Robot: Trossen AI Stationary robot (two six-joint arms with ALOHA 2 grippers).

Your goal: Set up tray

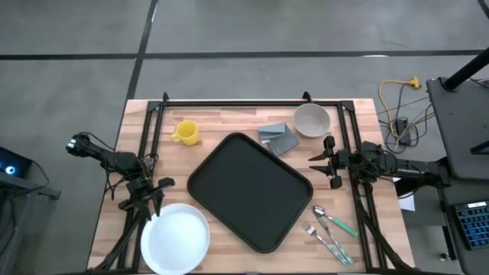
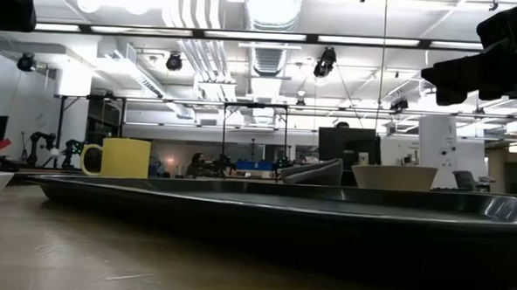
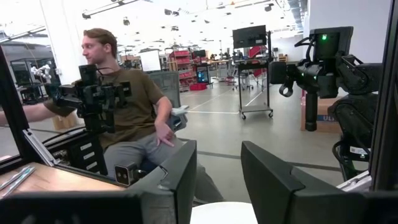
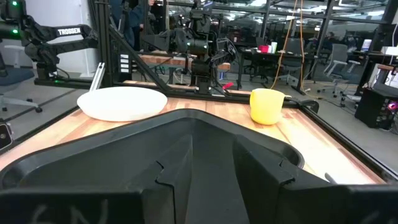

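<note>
Across the middle of the wooden bench (image 1: 229, 122) lies the large flat black rectangular tray (image 1: 250, 192), turned at an angle, its low rim bare of any load. Beside its near-left corner sits a round white plate (image 1: 175, 237), with a yellow mug (image 1: 186, 132) further back on the left. Behind the tray are a folded grey cloth (image 1: 278, 137) and a pale beige bowl (image 1: 311, 120). Metal cutlery with a green-handled piece (image 1: 331, 232) rests by the tray's near-right edge. The left end effector (image 1: 150, 200) hangs high above the plate's far rim, its two dark fingers (image 3: 177, 180) parted with nothing between them. The right end effector (image 1: 321, 162) waits by the tray's right edge, fingers (image 4: 180, 165) slightly apart and holding nothing. A seated person (image 3: 124, 106) shows beyond the bench.
</note>
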